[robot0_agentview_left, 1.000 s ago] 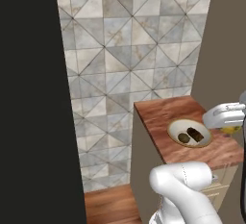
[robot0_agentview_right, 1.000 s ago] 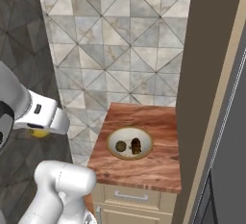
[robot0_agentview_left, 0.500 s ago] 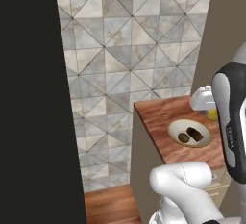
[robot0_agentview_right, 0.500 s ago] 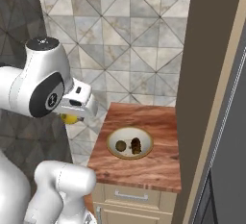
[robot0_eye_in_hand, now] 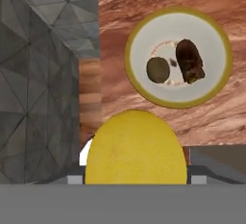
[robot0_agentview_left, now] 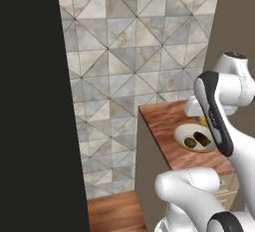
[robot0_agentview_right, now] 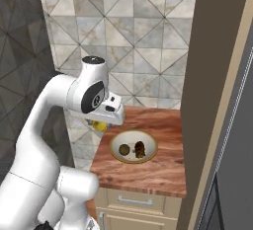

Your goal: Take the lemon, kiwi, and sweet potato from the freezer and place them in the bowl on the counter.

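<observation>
My gripper point(robot0_agentview_right: 100, 124) is shut on the lemon point(robot0_eye_in_hand: 136, 148), a bright yellow fruit that hides the fingertips in the hand view. It hangs above the left edge of the counter point(robot0_agentview_right: 148, 171), just left of the bowl point(robot0_agentview_right: 114, 142). The cream bowl point(robot0_eye_in_hand: 211, 40) with its tan rim holds the round brown-green kiwi point(robot0_eye_in_hand: 157, 69) and the dark brown sweet potato point(robot0_eye_in_hand: 189, 60), side by side. In the left base view the lemon point(robot0_agentview_left: 203, 121) peeks out behind my forearm, beside the bowl point(robot0_agentview_left: 180, 135). The freezer's dark grey front point(robot0_agentview_right: 242, 165) shows at the right edge.
A tiled wall point(robot0_agentview_right: 128, 36) rises behind the counter. A tall tan panel point(robot0_agentview_right: 212, 76) borders the counter's right side. Drawers with metal handles point(robot0_agentview_right: 126, 202) sit below the top. A dark panel point(robot0_agentview_left: 30, 101) stands at the left, with wood floor point(robot0_agentview_left: 114, 211) below.
My arm has swung forward from the side with the lemon held, bringing it from beyond the counter's edge to just beside the bowl. Bowl, kiwi and sweet potato stay put.
</observation>
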